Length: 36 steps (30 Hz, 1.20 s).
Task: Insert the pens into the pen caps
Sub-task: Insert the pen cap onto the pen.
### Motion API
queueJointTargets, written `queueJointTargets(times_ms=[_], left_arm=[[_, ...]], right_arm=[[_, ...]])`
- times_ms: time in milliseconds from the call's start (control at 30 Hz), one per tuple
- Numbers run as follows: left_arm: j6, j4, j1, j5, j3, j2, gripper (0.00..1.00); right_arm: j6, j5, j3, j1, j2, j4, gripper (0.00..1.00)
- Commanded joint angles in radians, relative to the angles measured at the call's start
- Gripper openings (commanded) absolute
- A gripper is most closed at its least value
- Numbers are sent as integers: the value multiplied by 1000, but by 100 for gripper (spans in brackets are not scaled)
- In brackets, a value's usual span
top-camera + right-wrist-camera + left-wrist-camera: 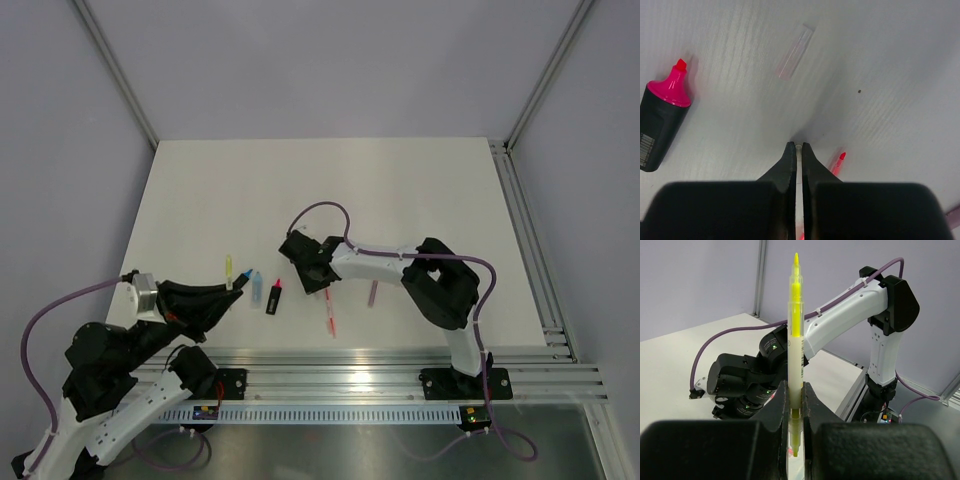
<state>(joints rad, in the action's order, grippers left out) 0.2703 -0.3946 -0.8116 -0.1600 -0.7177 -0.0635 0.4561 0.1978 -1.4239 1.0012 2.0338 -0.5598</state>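
My left gripper [796,392] is shut on a thin yellow pen [796,340] and holds it upright above the table, a bare tip pointing up above the fingers. It also shows in the top view [229,268]. My right gripper [798,146] is shut on a thin pale stick, its tips down at the table; I cannot tell whether it is a pen or a cap. A red-pink pen [838,162] lies just right of its fingers. A black marker with a pink tip [662,125] lies to the left. A clear pinkish cap [794,52] lies ahead.
In the top view a pale-blue pen [255,288] and the black marker [275,296] lie between the two grippers. The red-pink pen [329,318] and a purplish stick [372,293] lie near the table's front edge [350,350]. The right arm [850,315] stands close ahead of my left gripper.
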Motion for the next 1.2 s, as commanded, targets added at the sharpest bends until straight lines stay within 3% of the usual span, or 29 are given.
queueJointTargets(times_ms=[0,200,667,900,1167], left_arm=[[24,48,5,33,-5,-32,0],[66,46,5,79,-6,-84,0],[188,92,5,137,66,-217,0],[276,183,5,73,149,-262,0],[325,335,5,-22,230,-350,0]], right_arm=[[49,-8,49,8,-35,96,0],[107,24,135,10,-159,273,0],[242,133,531,8,-697,647,0],[230,196,599,8,-909,735,0],[223,235,602,8,-975,862,0]])
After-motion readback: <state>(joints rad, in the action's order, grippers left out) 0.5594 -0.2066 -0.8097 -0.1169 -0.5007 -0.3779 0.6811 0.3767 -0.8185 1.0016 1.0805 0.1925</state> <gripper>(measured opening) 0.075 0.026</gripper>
